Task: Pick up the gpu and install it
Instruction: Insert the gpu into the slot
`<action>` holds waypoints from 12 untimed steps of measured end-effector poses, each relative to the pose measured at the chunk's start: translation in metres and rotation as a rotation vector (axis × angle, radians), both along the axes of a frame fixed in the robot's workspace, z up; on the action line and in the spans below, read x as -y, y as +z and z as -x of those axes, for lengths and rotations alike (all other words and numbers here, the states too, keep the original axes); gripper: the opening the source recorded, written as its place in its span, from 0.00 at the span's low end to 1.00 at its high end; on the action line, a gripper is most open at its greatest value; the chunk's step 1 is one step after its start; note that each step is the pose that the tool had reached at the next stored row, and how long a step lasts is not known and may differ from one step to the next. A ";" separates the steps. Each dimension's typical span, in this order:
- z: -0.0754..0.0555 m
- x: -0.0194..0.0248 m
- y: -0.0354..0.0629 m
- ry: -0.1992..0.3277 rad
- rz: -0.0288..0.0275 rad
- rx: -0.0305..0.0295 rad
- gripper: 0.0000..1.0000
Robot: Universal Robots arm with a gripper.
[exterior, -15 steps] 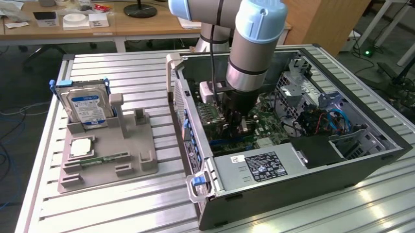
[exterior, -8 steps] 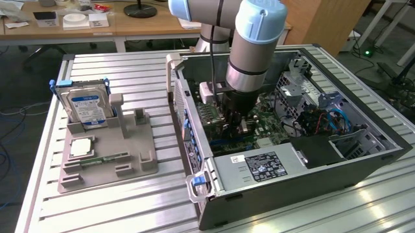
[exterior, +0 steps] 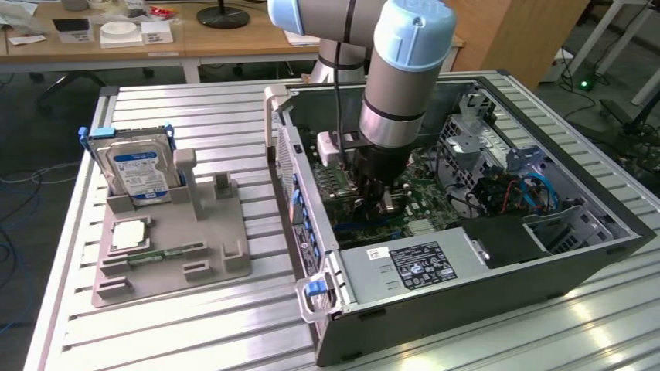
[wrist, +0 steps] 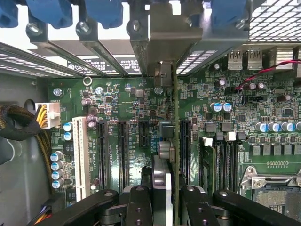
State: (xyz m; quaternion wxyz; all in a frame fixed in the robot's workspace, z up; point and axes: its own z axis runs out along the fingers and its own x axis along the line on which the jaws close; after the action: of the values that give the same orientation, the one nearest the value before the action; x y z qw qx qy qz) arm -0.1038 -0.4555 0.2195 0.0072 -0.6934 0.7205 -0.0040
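No wording can be read with certainty anywhere. The hard drive carries a blue-and-white label whose print is too small to make out. The power supply bears a dark label with white rows of text and round certification marks, also illegible. Silkscreen lettering on the motherboard cannot be made out.

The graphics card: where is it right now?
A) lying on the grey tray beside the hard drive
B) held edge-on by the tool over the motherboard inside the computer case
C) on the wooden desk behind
B: the tool grips the graphics card edge-on above the motherboard slots.
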 end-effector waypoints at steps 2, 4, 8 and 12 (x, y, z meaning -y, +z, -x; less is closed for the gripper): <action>0.000 0.0000 -0.0001 0.000 -0.0002 0.0001 0.28; 0.000 0.0000 -0.0001 0.000 -0.0002 0.0001 0.28; 0.000 0.0000 -0.0001 0.000 -0.0002 0.0001 0.28; 0.001 0.0000 -0.0007 0.000 -0.0006 0.0003 0.28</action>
State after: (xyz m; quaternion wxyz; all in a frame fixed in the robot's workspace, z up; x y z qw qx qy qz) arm -0.1049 -0.4555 0.2188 0.0075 -0.6935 0.7204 -0.0039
